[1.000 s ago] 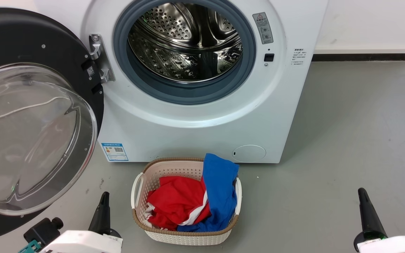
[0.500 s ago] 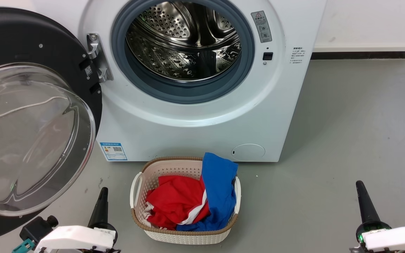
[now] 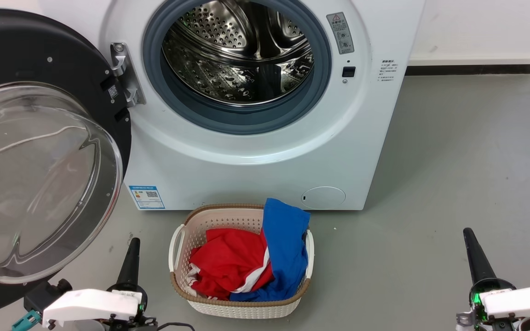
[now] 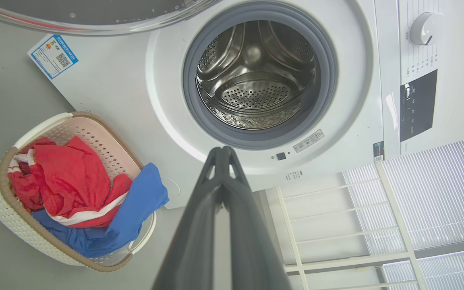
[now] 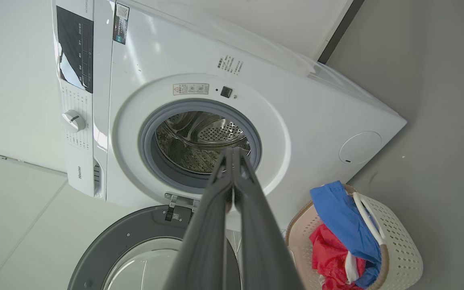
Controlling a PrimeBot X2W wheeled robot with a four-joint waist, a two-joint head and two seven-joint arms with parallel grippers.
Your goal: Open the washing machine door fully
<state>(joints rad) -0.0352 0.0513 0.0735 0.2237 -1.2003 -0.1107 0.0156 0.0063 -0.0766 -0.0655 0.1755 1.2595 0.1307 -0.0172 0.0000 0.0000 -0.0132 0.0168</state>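
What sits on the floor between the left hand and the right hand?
In the head view, a beige perforated plastic laundry basket holding red and blue clothes stands between the left hand and the right hand.

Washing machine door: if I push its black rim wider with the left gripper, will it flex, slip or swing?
The washing machine door probably swings rigidly as one piece, since a metal hinge pins its edge. Its smooth rim and bulging glass look slippery, so the shut left gripper may skid. The big glass bowl suggests real weight.

bright even light, glare on washing machine (image 3: 246, 156).
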